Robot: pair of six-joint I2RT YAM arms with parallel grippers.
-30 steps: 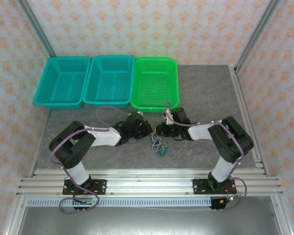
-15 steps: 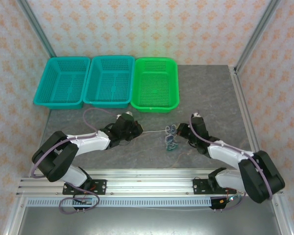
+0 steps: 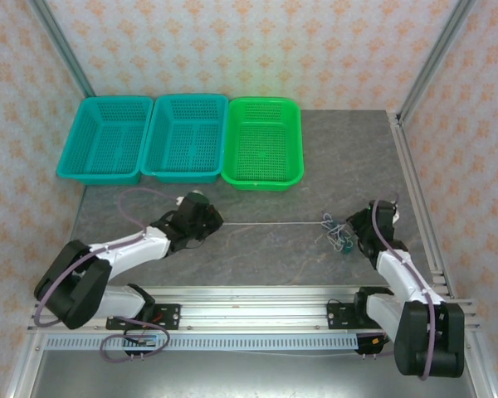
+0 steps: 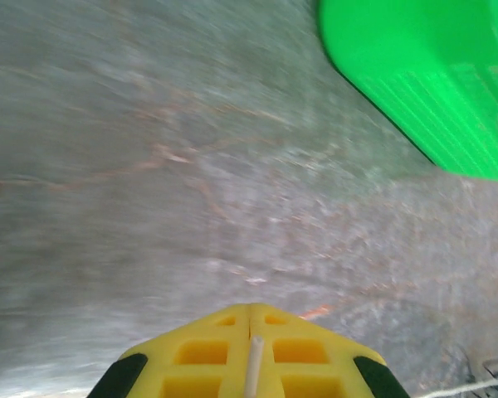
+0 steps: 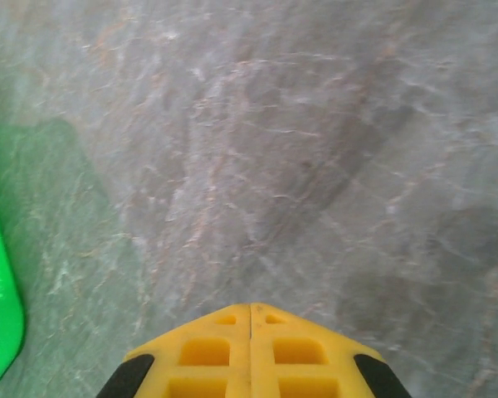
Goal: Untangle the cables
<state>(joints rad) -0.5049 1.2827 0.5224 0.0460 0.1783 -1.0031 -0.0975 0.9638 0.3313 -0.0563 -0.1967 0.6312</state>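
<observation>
The left pincer [image 3: 214,222] is clamped on the whitish wire [image 3: 270,225], which runs taut across the bench [image 3: 257,261] to draw it free. The right pincer [image 3: 355,234], closed, apparently anchors the cable tangle [image 3: 339,238] at the bench's right side, providing counter-tension.
</observation>
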